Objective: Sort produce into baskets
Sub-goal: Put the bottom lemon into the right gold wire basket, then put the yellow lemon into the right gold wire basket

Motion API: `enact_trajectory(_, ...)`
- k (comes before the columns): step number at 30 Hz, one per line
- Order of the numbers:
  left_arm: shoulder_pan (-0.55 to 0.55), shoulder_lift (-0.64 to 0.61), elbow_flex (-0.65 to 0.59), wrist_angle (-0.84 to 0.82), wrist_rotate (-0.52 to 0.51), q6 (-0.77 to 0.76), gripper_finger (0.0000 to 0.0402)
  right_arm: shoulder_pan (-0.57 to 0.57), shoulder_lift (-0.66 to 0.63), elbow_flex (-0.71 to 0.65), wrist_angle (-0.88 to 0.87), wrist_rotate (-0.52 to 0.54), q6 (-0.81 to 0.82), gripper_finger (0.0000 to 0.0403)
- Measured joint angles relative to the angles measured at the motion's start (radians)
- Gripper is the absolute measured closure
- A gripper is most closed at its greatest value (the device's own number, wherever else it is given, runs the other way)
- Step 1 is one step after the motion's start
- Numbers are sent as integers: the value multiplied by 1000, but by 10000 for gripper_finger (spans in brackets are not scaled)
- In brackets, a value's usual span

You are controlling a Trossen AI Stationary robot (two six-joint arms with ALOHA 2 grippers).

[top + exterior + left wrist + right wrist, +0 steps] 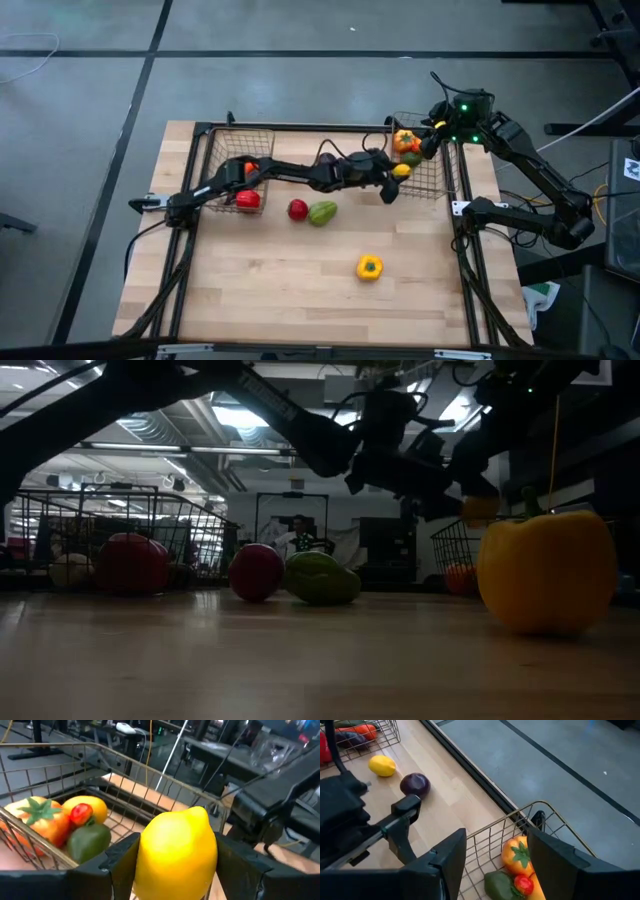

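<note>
Item: lemon (177, 852), yellow toy, held between the two fingers of the left gripper (398, 176); fingers part-closed on its flanks, nothing else gripped. Location: lifted clear of the table, at the near edge of the right-hand basket (432, 182), close above its wire rim

Step in hand: judged to be the carry-and-place stage, the lemon being brought over the basket for release. Next move: the gripper must be carried further over the rim so the lemon hangs inside the mesh walls, then the fingers opened

Orientation: the long axis is seen in the left wrist view running forward from the fingers, nippled end pointing toward the basket interior

Basket contents: orange pepper (42, 822), tiny tomato (81, 812), a green piece (90, 842), a second yellow fruit (97, 806)

Right gripper (432, 130): over the far side of the same basket, fingers apart, nothing seen between them

Still loose on the table: yellow pepper (369, 267), red piece (297, 209), green avocado (322, 213)
</note>
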Motion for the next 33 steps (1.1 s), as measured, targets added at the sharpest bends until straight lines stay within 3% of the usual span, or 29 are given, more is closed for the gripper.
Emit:
enact_trajectory(7, 0, -1, 1, 22, 0, 93, 174, 0, 0, 0, -1, 0, 0, 194)
enact_trajectory(25, 1, -1, 1, 15, 0, 69, 129, 0, 0, 0, -2, 0, 0, 194)
enact_trajectory(33, 1, -1, 1, 15, 0, 67, 126, 0, 0, 0, -2, 0, 0, 194)
